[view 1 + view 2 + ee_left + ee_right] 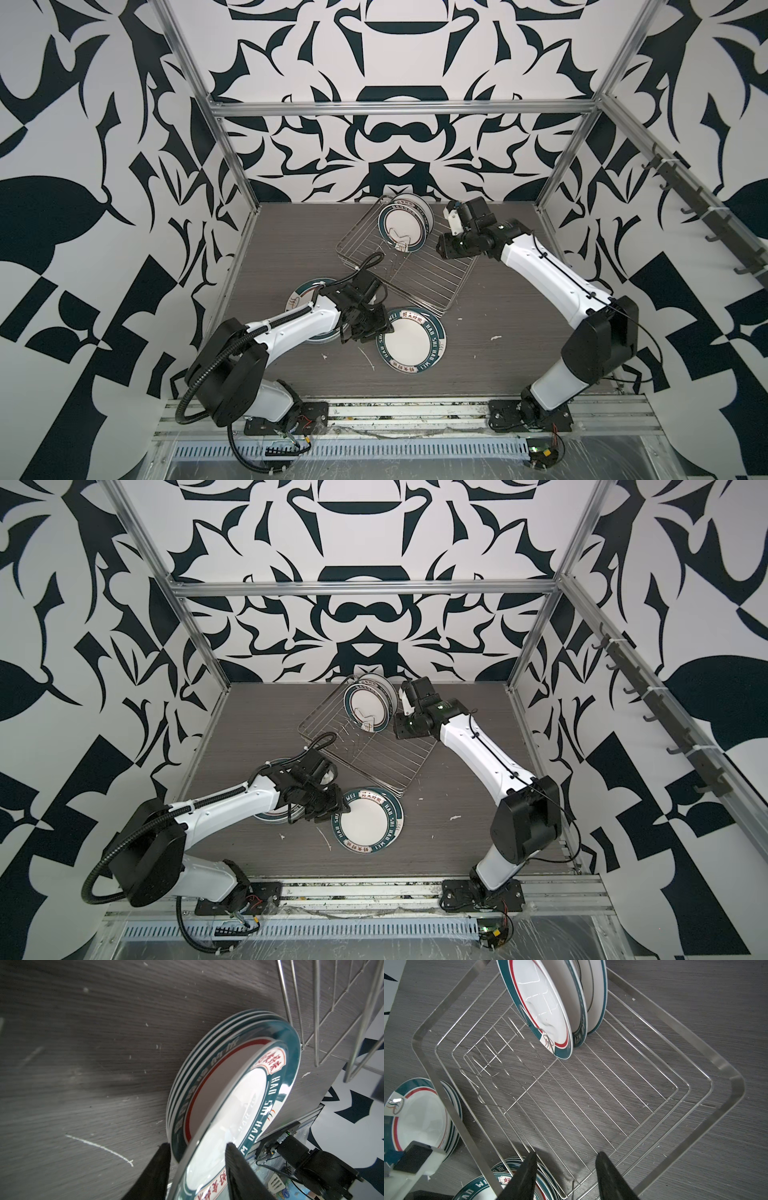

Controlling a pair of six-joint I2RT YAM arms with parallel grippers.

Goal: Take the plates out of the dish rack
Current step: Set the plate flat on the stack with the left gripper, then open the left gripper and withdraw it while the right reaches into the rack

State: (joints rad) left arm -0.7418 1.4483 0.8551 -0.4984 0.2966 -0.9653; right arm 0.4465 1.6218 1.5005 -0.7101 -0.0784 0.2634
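Observation:
The dish rack (pixel 424 270) (pixel 384 752) (pixel 591 1093) sits askew at the back middle of the table. Three plates (pixel 401 226) (pixel 368 706) (pixel 548 1007) stand upright in its far corner. A stack of plates (pixel 410 341) (pixel 368 820) (pixel 209 1093) lies in front of the rack. Another stack (pixel 305 293) (pixel 415 1115) lies partly under the left arm. My left gripper (pixel 372 330) (pixel 197 1145) is open, its fingers astride the left rim of the front stack's top plate. My right gripper (pixel 441 247) (pixel 566 1153) hovers open over the rack's right side, holding nothing.
Aluminium posts (pixel 235 166) and patterned walls close in the grey wood table (pixel 291 232) on three sides. A metal rail (pixel 374 415) with the arm bases runs along the front edge. White scratches (pixel 368 359) mark the table beside the front stack.

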